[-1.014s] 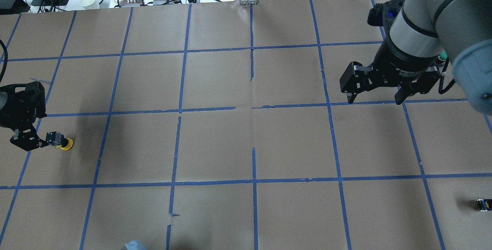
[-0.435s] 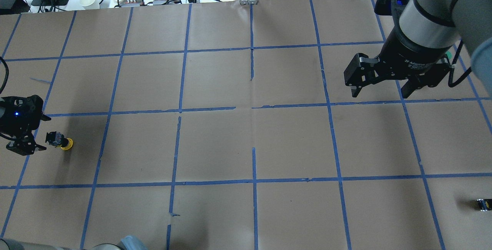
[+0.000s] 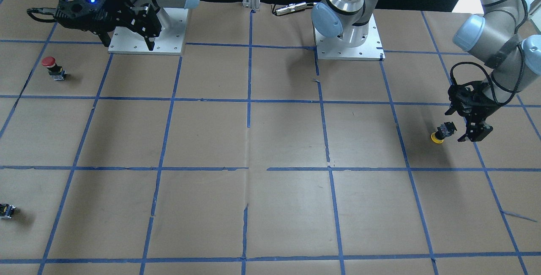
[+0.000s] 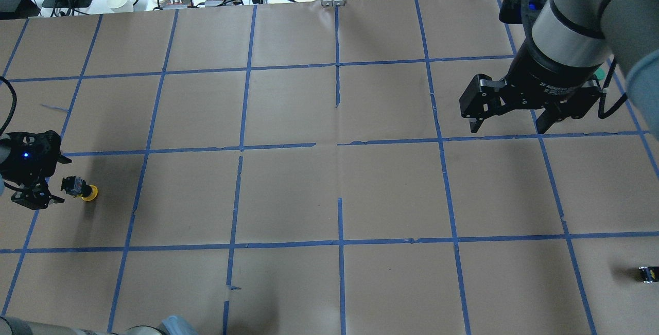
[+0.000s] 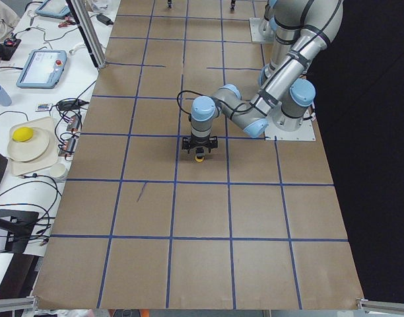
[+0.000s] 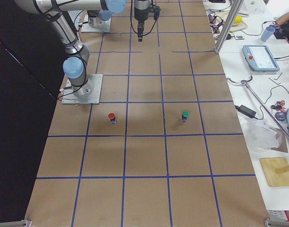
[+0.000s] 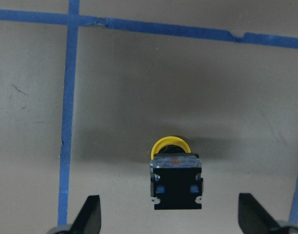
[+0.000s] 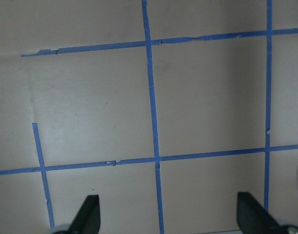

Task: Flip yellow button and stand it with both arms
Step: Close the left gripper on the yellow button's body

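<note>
Left pincer: the black two-finger left pincer is spread wide and grips nothing. Its tips flank, without touching, the yellow button, a small push-button switch with a round yellow cap on a black-grey block. A second ago the tips were higher up; they have since come down closer to the button.
Button position: it sits at the robot's left end of the surface, brown paper marked into squares by blue tape, inside one square and clear of the tape lines. It appears to stand on its yellow cap, with the block's terminal end facing up. It has not shifted.
Right pincer: the black two-finger right pincer hangs well apart, toward the other end. Its fingers are wide and empty, with only bare paper beneath it. Over the last second it has drifted only slightly.
Far end: a red-capped button and a green-capped button sit on the robot's right side, with neither arm on them.
Meaning for the task: the button holds its pose unsupported, but the flip and stand are still to be done. What likely comes next is lowering the left pincer and closing it on the block.
</note>
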`<state>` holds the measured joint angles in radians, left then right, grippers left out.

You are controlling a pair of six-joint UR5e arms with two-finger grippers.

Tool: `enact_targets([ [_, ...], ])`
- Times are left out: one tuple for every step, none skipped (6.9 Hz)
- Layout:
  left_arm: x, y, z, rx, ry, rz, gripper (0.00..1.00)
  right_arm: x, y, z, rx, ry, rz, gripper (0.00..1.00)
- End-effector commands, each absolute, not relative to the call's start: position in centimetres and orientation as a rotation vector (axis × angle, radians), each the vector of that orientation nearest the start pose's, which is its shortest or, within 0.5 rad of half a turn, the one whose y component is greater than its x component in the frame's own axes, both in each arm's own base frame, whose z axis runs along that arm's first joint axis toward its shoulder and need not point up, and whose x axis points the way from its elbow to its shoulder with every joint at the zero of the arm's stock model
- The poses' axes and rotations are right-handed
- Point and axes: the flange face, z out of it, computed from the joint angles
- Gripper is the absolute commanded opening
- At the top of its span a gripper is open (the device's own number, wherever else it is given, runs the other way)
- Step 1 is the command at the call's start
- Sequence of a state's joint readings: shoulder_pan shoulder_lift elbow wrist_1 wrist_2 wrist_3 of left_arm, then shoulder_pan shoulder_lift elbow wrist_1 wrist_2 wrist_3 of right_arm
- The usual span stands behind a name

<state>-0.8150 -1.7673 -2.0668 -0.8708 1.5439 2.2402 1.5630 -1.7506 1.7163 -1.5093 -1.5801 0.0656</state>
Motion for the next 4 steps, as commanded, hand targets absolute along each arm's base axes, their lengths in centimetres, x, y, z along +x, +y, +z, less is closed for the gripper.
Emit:
enact_targets([
  [23.38, -44.72, 22.32, 2.131, 2.319, -0.043, 0.94, 12.94, -41.42, 49.11, 0.118, 3.148, 0.041, 1.00],
  [23.28, -44.63, 22.09, 2.134, 2.326, -0.044, 0.88, 12.98, -41.44, 49.13, 0.132, 3.143, 0.038, 1.00],
  [23.37, -44.58, 22.21, 2.115, 2.341, -0.028, 0.45, 12.98, -41.46, 48.92, 0.133, 3.143, 0.046, 1.00],
  [23.36, -44.63, 22.33, 2.133, 2.329, -0.034, 0.24, 13.00, -41.43, 48.71, 0.135, 3.141, 0.050, 1.00],
])
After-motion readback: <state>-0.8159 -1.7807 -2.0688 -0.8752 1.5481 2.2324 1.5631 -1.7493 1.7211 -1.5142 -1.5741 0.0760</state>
